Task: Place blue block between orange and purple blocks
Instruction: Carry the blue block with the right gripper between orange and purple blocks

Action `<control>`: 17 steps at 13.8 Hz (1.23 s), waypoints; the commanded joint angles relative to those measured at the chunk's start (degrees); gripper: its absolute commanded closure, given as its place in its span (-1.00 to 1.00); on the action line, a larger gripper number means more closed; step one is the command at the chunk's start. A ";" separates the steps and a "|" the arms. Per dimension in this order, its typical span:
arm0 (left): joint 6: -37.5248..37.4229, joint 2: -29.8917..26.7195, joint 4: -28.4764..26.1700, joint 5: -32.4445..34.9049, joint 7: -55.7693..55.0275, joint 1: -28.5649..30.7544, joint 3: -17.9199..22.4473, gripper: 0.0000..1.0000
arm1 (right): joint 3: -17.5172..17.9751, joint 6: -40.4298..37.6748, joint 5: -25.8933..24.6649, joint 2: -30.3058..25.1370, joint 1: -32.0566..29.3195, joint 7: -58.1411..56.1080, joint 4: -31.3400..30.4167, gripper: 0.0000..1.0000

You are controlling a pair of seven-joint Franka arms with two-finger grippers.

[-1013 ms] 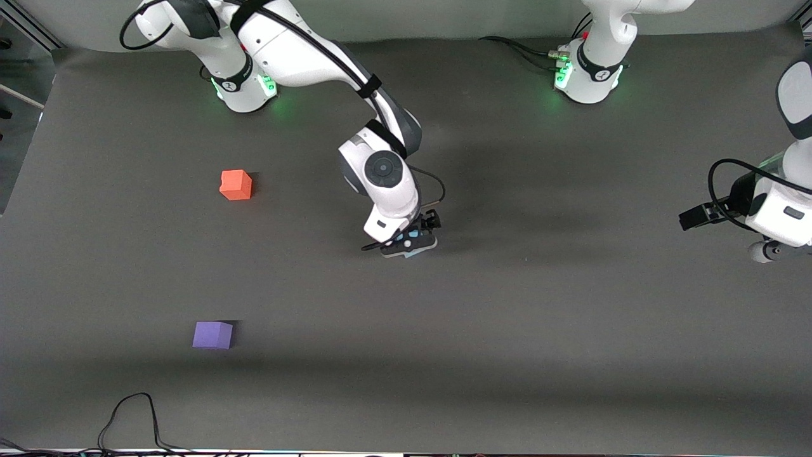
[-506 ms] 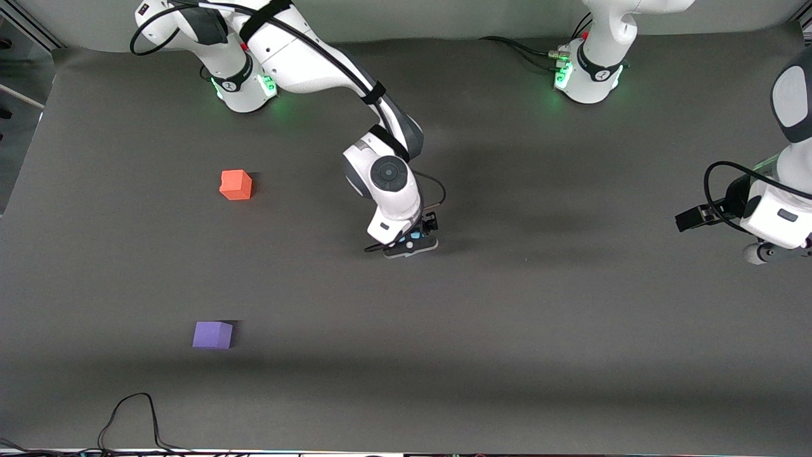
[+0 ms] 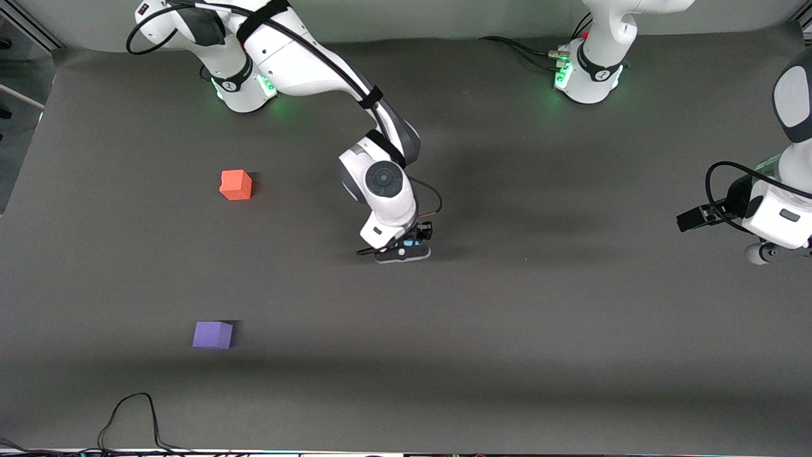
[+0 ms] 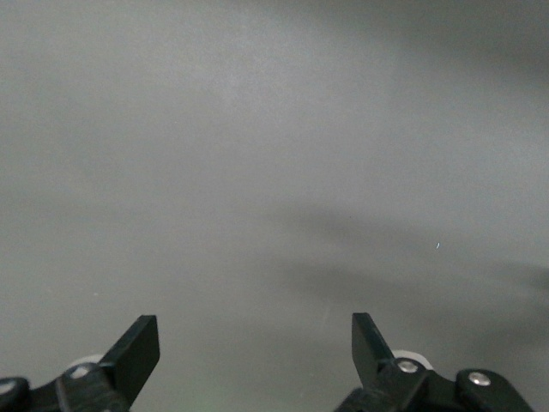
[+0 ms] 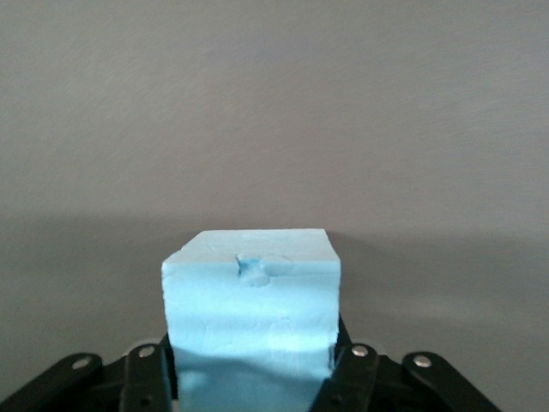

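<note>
My right gripper [image 5: 253,365] is shut on the light blue block [image 5: 253,318], one finger on each side face. In the front view this gripper [image 3: 405,249] is low over the middle of the table and only a sliver of the blue block [image 3: 411,242] shows under the hand. The orange block [image 3: 236,185] lies toward the right arm's end of the table. The purple block [image 3: 212,334] lies nearer the front camera than the orange one. My left gripper [image 4: 255,336] hangs open over bare table at the left arm's end, where the left arm waits.
The dark grey mat [image 3: 539,330] covers the table. A black cable [image 3: 133,412] loops at the edge nearest the front camera, near the purple block. Both arm bases [image 3: 244,89] stand along the edge farthest from the front camera.
My right gripper has shut on the blue block and its hand has shifted slightly. The orange and purple blocks have not moved.
</note>
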 commanded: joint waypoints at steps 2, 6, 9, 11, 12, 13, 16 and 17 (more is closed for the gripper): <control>0.54 -0.84 -0.90 -0.42 0.59 -0.88 0.58 -1.00 | -5.45 -13.97 -0.61 -8.69 -0.31 3.87 -0.20 0.74; 0.62 -0.84 -0.90 -0.51 0.59 -0.79 0.58 -1.00 | -16.60 -26.91 0.00 -17.23 -0.66 -6.02 -0.82 0.75; 0.89 -0.93 -0.90 -0.60 0.59 -0.79 0.58 -1.00 | -25.83 -32.29 0.35 -19.88 -0.92 -14.49 -1.95 0.71; 1.32 -0.93 -0.90 -0.69 0.59 -0.88 0.50 -1.00 | -31.81 -32.21 0.35 -21.28 -0.92 -24.11 -4.93 0.72; 1.41 -0.93 -0.90 -0.77 0.59 -0.88 0.50 -1.00 | -34.28 -31.77 0.35 -22.42 -0.83 -29.31 -7.47 0.72; 1.59 -1.10 -0.98 -1.12 0.59 -0.79 0.50 -1.00 | -36.04 -30.12 0.35 -23.13 -0.83 -32.75 -10.54 0.73; 2.29 -2.24 -2.91 -2.45 0.51 -0.87 0.58 -1.00 | -38.34 -16.17 0.27 -27.16 -0.57 -37.96 -24.24 0.74; 2.82 -2.51 -3.35 -2.45 0.51 -0.88 0.58 -1.00 | -38.43 -12.04 0.00 -28.22 -0.48 -39.36 -29.07 0.74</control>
